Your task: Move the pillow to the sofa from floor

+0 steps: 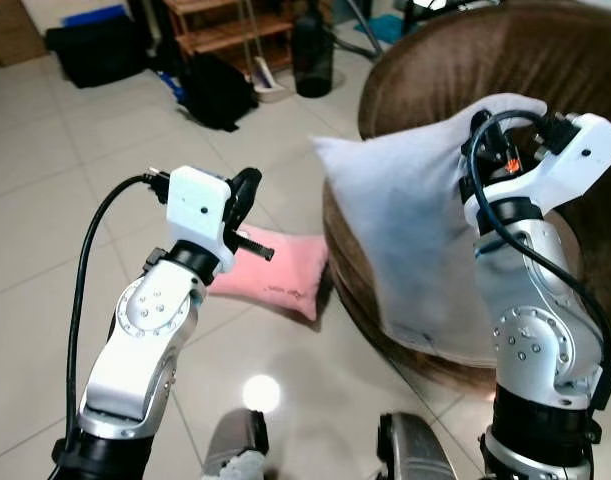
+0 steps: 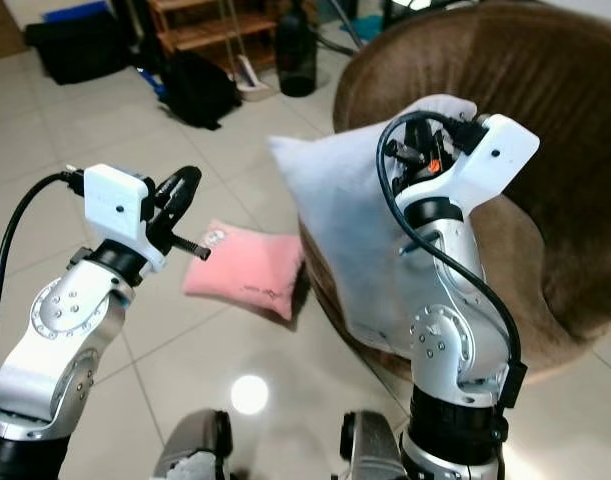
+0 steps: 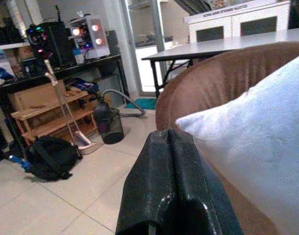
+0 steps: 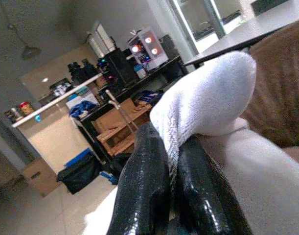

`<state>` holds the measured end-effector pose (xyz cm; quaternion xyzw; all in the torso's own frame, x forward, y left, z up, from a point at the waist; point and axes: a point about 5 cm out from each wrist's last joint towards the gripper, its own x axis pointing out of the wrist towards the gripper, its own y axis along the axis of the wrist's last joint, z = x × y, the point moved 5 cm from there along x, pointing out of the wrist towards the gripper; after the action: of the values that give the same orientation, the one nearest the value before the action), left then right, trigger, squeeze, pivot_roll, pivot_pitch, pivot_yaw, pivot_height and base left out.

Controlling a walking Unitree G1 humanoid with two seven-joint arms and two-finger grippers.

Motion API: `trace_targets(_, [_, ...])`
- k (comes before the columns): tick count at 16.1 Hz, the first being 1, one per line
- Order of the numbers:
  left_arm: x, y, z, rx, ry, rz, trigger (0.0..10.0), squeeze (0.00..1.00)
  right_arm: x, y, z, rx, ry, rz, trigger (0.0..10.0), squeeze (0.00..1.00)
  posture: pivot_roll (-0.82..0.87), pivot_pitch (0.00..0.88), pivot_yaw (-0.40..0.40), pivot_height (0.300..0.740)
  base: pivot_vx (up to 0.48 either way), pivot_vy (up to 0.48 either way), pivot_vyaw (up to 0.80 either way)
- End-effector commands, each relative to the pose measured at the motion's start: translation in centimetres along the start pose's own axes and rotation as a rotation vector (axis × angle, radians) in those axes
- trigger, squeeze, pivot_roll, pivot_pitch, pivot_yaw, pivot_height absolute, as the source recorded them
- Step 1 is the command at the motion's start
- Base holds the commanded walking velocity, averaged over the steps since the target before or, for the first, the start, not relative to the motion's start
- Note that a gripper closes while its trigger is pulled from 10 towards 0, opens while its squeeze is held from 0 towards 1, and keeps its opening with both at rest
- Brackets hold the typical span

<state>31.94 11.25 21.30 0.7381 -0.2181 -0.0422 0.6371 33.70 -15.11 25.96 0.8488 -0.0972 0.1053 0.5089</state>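
My right gripper (image 4: 171,142) is shut on the top corner of a white pillow (image 1: 405,220), holding it up against the front of the round brown sofa (image 1: 465,60). The pillow hangs upright, with its lower edge down by the sofa's rim. A smaller pink pillow (image 1: 275,265) lies flat on the tiled floor just left of the sofa. Raised over the floor, my left gripper (image 1: 247,190) is shut with nothing in it, above the pink pillow and a short way left of the white one. In the left wrist view its fingers (image 3: 154,181) lie pressed together, with the white pillow (image 3: 266,127) beside them.
A black backpack (image 1: 217,90) lies on the floor ahead. Behind it stand a wooden shelf (image 1: 225,25) and a dark bin (image 1: 312,50). A black bag (image 1: 95,50) sits at the far left. Open tiled floor (image 1: 45,200) lies to my left.
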Motion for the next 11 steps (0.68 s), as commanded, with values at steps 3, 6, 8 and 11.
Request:
trace_targets(3, [-0.2,-0.5,-0.3,-0.017,0.014,-0.017,10.0,0.0,-0.2,0.6,-0.7,0.001,0.038,0.03,10.0,0.0,-0.08,0.0,0.048,0.714,0.0,0.0,0.0])
trace_targets(6, [-0.3,-0.6,-0.4,-0.023,0.025,-0.013,10.0,0.0,-0.4,0.3,-0.6,-0.001,0.042,0.019,10.0,0.0,-0.08,0.0,0.047,0.734,0.0,0.0,0.0])
trace_targets(8, [-0.5,-0.9,-0.4,-0.038,0.032,-0.028,10.0,0.0,-0.5,0.0,-0.9,0.003,0.054,0.009,10.0,0.0,-0.08,0.0,0.041,0.74,0.0,0.0,0.0])
trace_targets(11, [-0.6,-0.9,-0.3,-0.019,0.028,-0.02,10.0,0.0,-0.6,-0.3,-0.9,0.004,0.055,0.0,10.0,0.0,-0.08,0.0,0.041,0.74,0.0,0.0,0.0])
